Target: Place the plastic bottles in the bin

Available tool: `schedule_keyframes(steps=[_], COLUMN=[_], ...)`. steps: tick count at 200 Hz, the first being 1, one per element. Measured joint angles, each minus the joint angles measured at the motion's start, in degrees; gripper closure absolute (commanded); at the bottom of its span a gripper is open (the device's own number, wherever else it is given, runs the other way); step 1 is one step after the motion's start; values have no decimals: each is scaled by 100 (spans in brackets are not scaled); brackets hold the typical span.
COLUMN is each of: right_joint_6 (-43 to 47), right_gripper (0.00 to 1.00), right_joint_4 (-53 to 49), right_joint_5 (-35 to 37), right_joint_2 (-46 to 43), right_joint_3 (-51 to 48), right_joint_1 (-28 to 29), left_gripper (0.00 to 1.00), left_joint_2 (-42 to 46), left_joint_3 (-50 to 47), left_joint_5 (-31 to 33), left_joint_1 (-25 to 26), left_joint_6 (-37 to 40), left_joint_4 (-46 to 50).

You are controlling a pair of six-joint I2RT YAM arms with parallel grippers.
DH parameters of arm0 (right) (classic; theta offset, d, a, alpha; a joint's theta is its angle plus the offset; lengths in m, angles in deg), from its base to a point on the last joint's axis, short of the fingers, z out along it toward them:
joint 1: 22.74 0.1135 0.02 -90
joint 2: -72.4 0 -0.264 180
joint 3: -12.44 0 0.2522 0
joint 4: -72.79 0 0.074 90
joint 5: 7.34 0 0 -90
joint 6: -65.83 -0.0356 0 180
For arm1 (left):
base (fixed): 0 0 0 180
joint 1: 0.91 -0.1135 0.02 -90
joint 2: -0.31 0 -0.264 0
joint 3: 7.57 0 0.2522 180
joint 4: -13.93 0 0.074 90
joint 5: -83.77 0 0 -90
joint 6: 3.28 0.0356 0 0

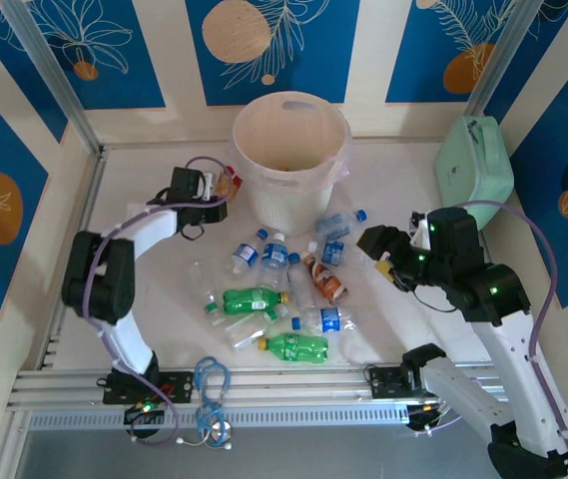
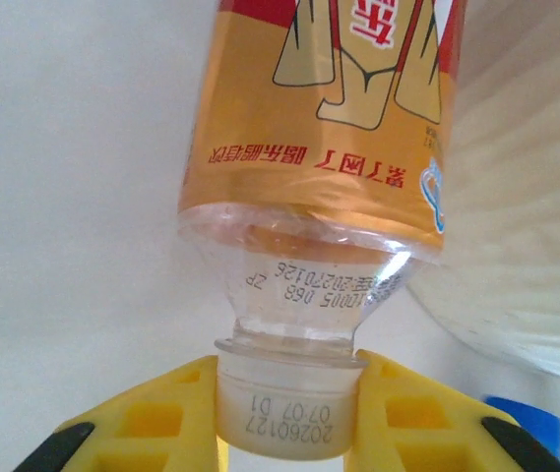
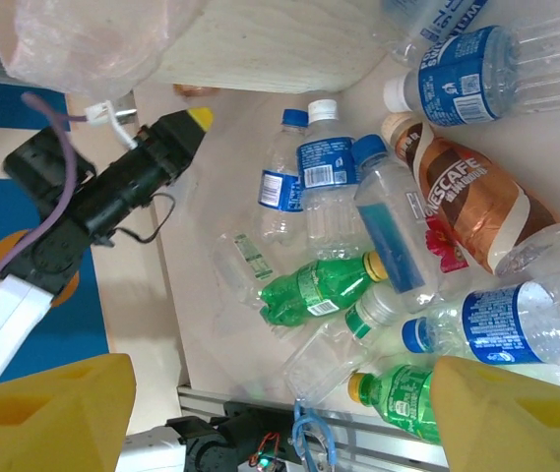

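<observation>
While the orange-labelled bottle is gripped by its pale cap, its long axis is kept in line with the left gripper. The cap is turned toward the wrist, the base away from it, and the label print is seen upside down. The yellow fingers are clenched on both sides of the cap. That grip is made plain by the left wrist view alone. From above, the left gripper is seen just beside the left wall of the bin, with the bottle as a small orange patch whose direction cannot be told.

The other bottles are left lying flat on the table in front of the bin. One green bottle is laid across, its yellow cap to the right; another is laid with its cap to the left.

The right gripper is held over the right edge of the pile. Its fingers are spread wide, with nothing between them. A brown coffee bottle is shown with readable lettering in the right wrist view.
</observation>
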Motion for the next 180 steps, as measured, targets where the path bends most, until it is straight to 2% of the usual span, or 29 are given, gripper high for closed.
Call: schedule_keyframes(steps=[37, 72, 105, 145, 180], right_joint_6=[70, 273, 538, 859, 1036], right_gripper=[21, 22, 21, 13, 10], right_joint_4=[13, 42, 46, 149, 153], right_joint_5=[129, 404, 603, 610, 323], right_joint_2=[153, 566, 1132, 1790, 2422], right_joint_3=[280, 863, 1565, 2479, 3508], right_joint_1=[334, 966, 1526, 1845, 1757], left_gripper=[87, 88, 88, 88, 89], left_joint_2=[1506, 2837, 3724, 4076, 4030], left_joint_3=[-223, -184, 107, 645, 850], left_joint_5=[271, 570, 675, 9, -675], left_joint_1=[-11, -15, -15, 160, 905], left_joint_6=[-151, -264, -385, -520, -533], left_joint_4=[420, 1167, 1775, 1939, 1792])
